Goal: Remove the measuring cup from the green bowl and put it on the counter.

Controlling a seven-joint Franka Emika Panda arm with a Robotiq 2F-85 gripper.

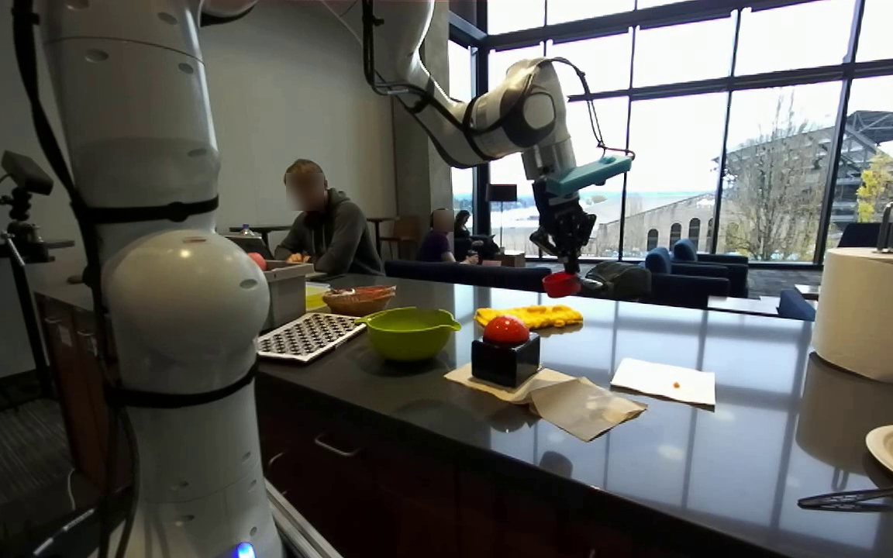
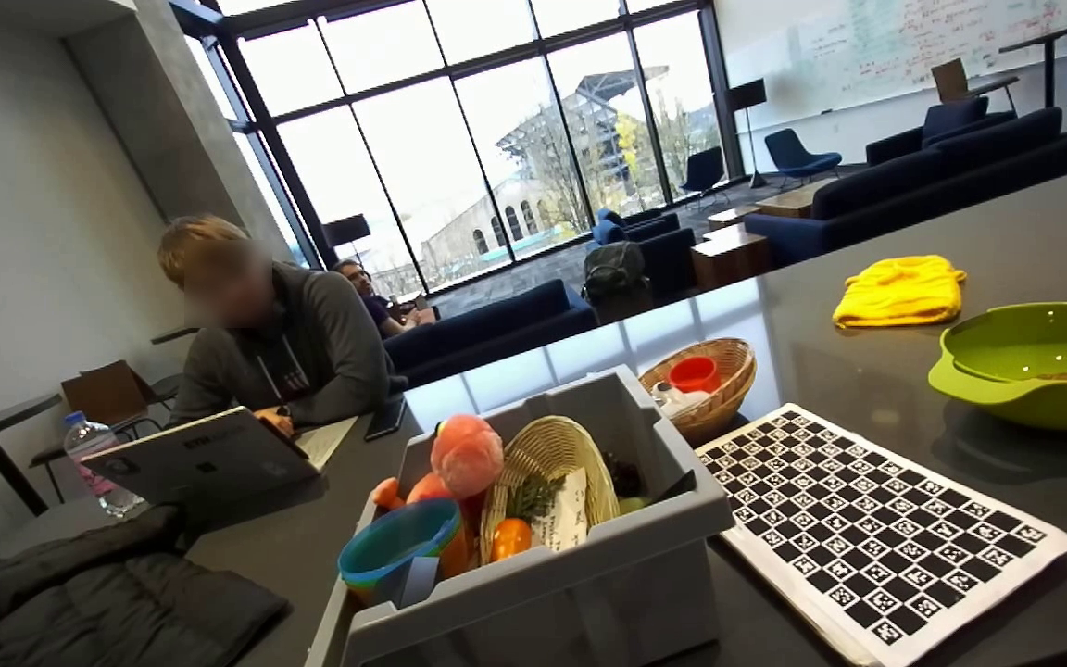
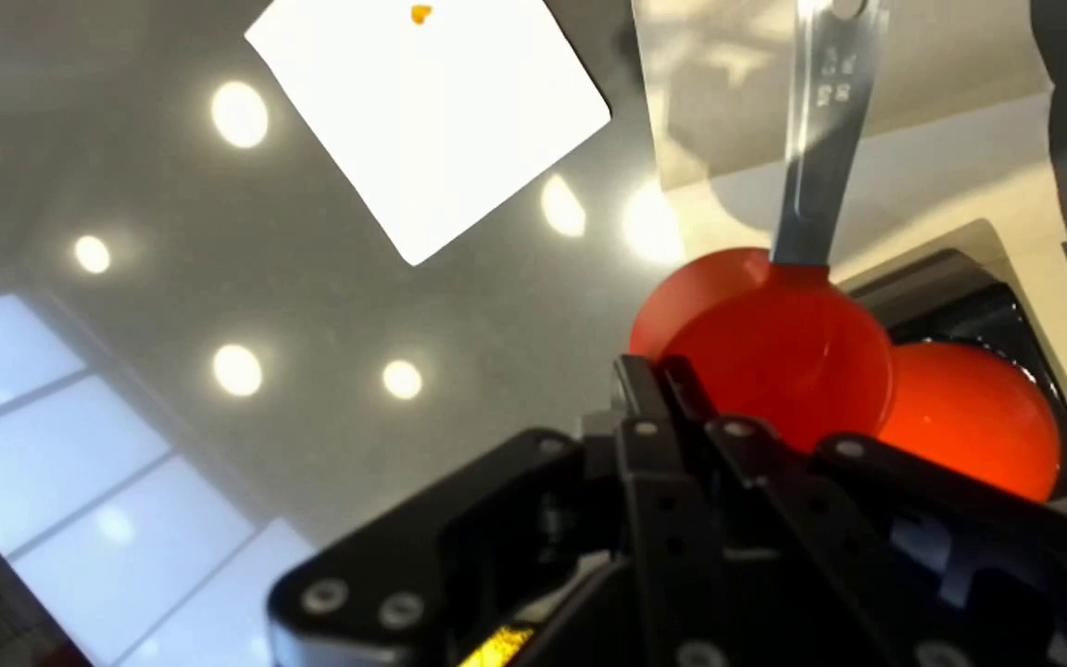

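Daylight is pouring through tall windows (image 1: pixel 683 54) onto the dark, glossy bench (image 1: pixel 733 457), and we are seeing it mirrored across the surface. Above the bench, the tool (image 3: pixel 658 366) is clenching the red measuring cup (image 3: pixel 774 347) by its thin wall; we are guessing that this edge is inviting a narrow pinch and leaving the metal handle (image 3: pixel 822 153) sticking out freely. The cup is hanging well apart from the green bowl (image 1: pixel 412 341), so we are judging the removal done and the setting down remaining. We are taking the stretch between the white sheet (image 1: pixel 652 376) and the black box (image 1: pixel 505 363) as a likely landing place. Brown paper (image 1: pixel 586 407) is lying under the box, perhaps serving as a mat.

In the wrist view the cup is covering part of the box's red dome (image 3: pixel 973 417), yet in an exterior view we are finding the cup (image 1: pixel 559 285) hanging above the bench and apart from the dome. Only the wrist view is showing marks on the handle, too blurred for us. An exterior view is leaving out the tool and the held cup, but it is letting us look into the bowl, where something brownish (image 2: pixel 1066 376) is lying, and is revealing what seems another red cup (image 2: pixel 694 374) in a wicker basket (image 2: pixel 709 419)
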